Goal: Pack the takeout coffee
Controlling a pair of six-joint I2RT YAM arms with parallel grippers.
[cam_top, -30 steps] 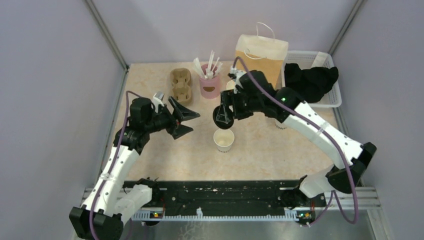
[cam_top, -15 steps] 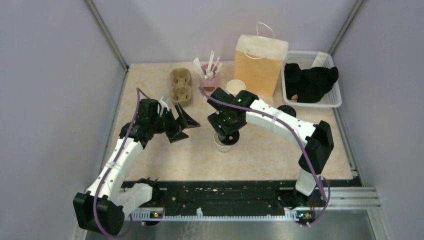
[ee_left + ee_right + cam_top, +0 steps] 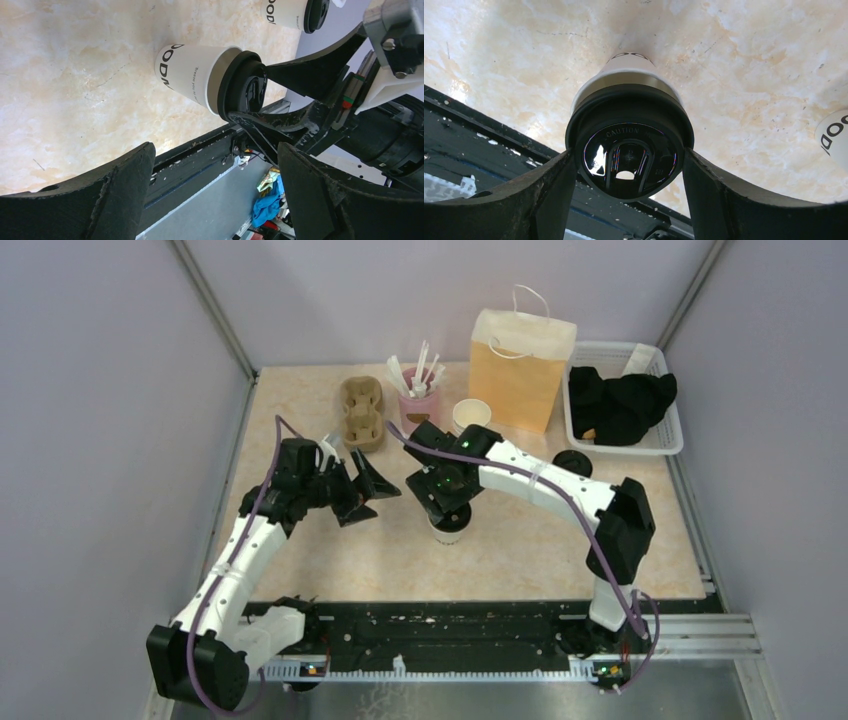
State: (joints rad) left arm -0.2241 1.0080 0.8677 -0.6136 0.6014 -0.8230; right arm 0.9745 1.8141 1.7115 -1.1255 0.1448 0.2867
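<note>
Pinching the black lid (image 3: 629, 150) tilted at the central cup's mouth, my right pincer (image 3: 628, 156) bears on both sides of its rim. That cup stands upright on the table (image 3: 520, 530). My left pincer (image 3: 215, 150) hangs spread beside it. The second, lidded cup (image 3: 287, 11) stands farther right.

1 white, dark-lettered paper cup (image 3: 447, 533), black lid (image 3: 629, 150) not yet seated, stands upright mid-bench (image 3: 520, 550); the 2nd cup (image 3: 573, 462), lidded, stands at its 2 o'clock.

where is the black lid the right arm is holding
The black lid is at the mouth of a white cup mid-table, pinched between the right arm's jaws in the right wrist view, right of the left arm's open jaws.
</note>
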